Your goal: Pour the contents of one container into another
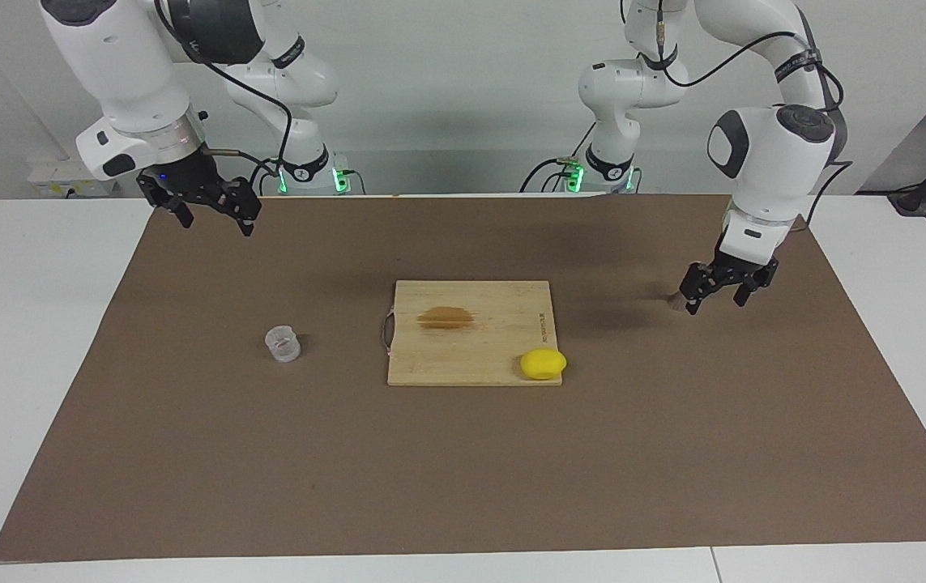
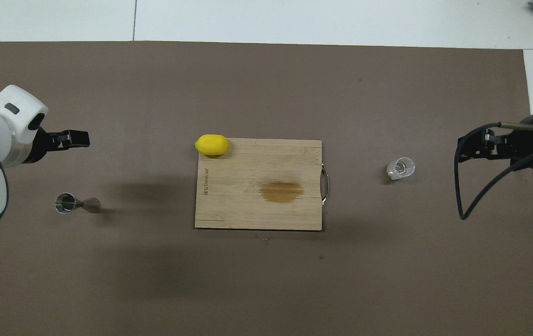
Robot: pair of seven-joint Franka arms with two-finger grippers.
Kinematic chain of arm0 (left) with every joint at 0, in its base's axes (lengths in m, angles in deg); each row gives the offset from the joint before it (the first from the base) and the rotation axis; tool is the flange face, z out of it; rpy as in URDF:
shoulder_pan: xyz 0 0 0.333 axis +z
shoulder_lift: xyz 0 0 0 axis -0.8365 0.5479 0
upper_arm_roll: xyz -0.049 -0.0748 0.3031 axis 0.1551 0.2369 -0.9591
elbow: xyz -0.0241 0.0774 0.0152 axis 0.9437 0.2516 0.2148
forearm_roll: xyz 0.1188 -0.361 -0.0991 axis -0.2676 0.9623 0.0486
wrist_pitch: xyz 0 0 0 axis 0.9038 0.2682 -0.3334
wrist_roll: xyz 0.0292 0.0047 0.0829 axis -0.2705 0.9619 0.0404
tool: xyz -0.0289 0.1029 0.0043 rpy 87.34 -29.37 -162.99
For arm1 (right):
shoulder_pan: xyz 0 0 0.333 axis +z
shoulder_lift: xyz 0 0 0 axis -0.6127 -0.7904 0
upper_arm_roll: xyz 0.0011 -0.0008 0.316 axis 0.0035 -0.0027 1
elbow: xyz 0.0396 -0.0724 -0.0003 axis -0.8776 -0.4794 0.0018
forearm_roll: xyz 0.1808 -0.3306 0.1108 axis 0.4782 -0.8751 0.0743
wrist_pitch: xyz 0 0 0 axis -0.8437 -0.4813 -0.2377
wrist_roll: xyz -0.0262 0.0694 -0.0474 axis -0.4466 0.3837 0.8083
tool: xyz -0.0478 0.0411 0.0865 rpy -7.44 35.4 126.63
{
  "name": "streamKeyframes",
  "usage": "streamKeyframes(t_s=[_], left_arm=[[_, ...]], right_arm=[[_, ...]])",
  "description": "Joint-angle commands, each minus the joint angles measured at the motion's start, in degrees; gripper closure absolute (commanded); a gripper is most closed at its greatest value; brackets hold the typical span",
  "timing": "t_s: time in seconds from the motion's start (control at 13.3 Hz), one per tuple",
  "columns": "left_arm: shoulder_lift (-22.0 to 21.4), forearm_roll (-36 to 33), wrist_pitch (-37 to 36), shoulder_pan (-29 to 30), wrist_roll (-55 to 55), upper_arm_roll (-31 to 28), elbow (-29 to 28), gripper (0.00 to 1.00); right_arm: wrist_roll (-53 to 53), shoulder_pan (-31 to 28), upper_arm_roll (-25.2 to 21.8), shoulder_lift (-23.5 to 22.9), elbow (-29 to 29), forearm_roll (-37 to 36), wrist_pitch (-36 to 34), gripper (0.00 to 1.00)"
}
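The left gripper point(image 1: 714, 295), jaws wide open and empty, hangs well above the table near the metal jigger point(image 2: 76, 204), which stands near the left arm's edge of the surface point(image 1: 673, 453), probably to steady or fetch it as the receiving vessel. The clear cup point(image 1: 283, 342) sits toward the right arm's edge. The right gripper point(image 1: 207, 209), jaws open and empty, waits raised near the robots' edge.
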Motion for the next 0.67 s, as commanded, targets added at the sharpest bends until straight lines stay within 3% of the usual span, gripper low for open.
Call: streamKeyframes(t_s=[0.0,0.22,0.45,0.6], left_arm=[[-0.19,-0.85,4.19,-0.57,-0.71,-0.77,-2.45,0.00],[0.44,-0.85,2.03,-1.62,-1.23,-0.77,-1.40,0.00],[0.44,-0.94,-6.23,-1.71,-0.62,-0.68,0.80,0.00],[0.70,-0.15,-6.41,-3.45,-0.88,-0.32,1.67,0.00]], right_arm=[[-1.32,-0.81,0.31,0.53,-0.07,0.66,-0.33,0.00],[-1.32,-0.81,0.31,0.54,-0.07,0.66,-0.59,0.00],[-1.32,-0.81,0.31,0.54,-0.07,0.74,-0.59,0.00],[-1.32,-0.81,0.31,0.54,-0.07,0.66,-0.68,0.00]])
